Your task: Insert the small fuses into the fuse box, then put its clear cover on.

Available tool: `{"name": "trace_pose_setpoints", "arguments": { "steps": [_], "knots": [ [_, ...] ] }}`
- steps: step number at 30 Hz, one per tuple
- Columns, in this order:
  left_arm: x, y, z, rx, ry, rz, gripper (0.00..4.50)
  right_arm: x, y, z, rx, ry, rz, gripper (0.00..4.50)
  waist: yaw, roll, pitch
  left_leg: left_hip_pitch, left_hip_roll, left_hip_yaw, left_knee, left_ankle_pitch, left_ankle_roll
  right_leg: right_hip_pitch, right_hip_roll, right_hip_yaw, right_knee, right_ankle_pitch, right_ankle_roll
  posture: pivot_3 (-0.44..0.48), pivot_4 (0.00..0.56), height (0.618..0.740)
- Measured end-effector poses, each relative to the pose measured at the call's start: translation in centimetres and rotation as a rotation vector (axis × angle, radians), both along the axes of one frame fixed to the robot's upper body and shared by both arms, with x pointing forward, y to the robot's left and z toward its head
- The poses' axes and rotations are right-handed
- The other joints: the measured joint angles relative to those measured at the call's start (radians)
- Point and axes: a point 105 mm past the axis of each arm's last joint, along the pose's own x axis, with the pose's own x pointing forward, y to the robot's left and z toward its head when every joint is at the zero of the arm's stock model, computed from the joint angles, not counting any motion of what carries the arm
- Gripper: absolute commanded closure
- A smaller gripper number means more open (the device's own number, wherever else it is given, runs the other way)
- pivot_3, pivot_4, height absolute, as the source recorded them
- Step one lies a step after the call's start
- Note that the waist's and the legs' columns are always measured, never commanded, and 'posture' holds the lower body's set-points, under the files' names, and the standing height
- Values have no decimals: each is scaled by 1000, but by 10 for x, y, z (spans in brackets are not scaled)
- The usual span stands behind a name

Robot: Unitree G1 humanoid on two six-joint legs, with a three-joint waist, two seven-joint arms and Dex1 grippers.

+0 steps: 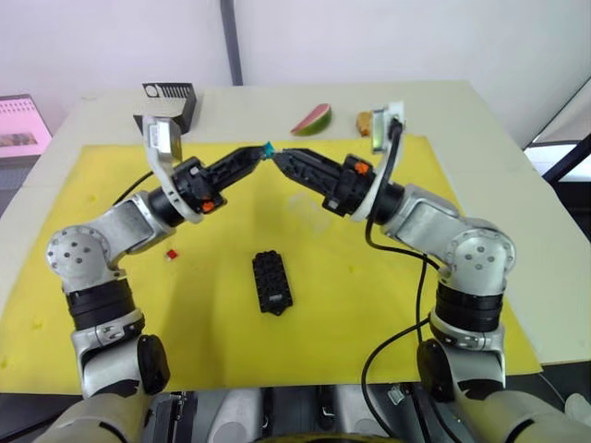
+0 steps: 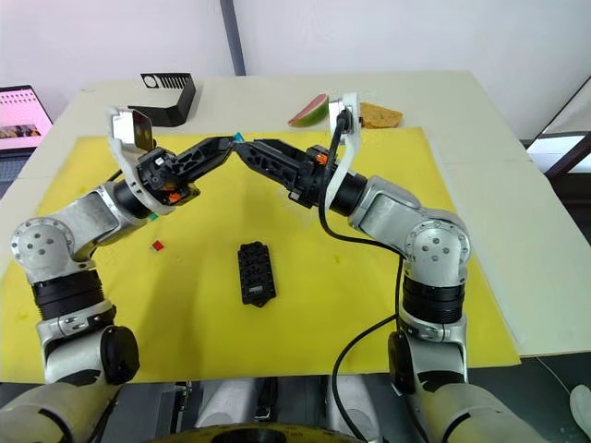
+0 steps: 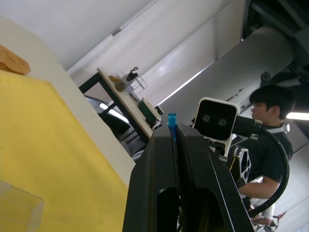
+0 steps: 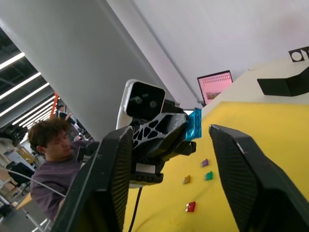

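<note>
Blue fuse (image 1: 268,148) is held in the air above the far part of the yellow mat (image 1: 388,277), pinched at the tip of the left gripper (image 1: 261,154), whose fingers are clenched on it; the left wrist view shows it standing proud of the closed tips (image 3: 172,126). The right gripper (image 1: 282,156) faces it tip to tip, fingers spread wide with the fuse between them (right wrist view (image 4: 194,124)), not yet closed. Judgement: a hand-to-hand transfer or regrip, likely to get the fuse's blades pointing down for insertion.

Fuse box (image 1: 272,281) lies flat near mat centre, well apart from both grippers, slots up. I cannot tell how many slots are filled. A red fuse (image 1: 172,254) sits loose on the mat to the robot's left of the box; the right wrist view shows further loose fuses (image 4: 202,170) on the mat. A clear cover corner (image 3: 17,212) is visible on the mat.

Off-mat, at the table's far edge: larger black box (image 1: 171,101), watermelon-slice item (image 1: 312,119).
</note>
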Motion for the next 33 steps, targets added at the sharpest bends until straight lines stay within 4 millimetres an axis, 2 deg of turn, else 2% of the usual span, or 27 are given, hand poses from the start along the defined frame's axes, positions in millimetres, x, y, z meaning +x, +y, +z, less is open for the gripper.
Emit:
{"name": "trace_pose_setpoints", "arguments": {
  "steps": [11,15,33],
  "knots": [
    [-2,-12,6,-15,-5,-27,4500,2,3,-5,-8,33,7,1635,0,0,0,0,0,0,0,0,0,0,0,0,0,0,0,0,150,740],
    [-1,-10,8,-2,-10,-12,4500,3,2,-4,3,43,13,2809,0,0,0,0,0,0,0,0,0,0,0,0,0,0,0,0,150,740],
    [-4,-13,11,-4,-26,-24,4500,4,-3,4,55,67,13,2809,0,0,0,-1,0,0,0,0,1,0,0,0,-1,0,0,0,150,740]
  ]
}}
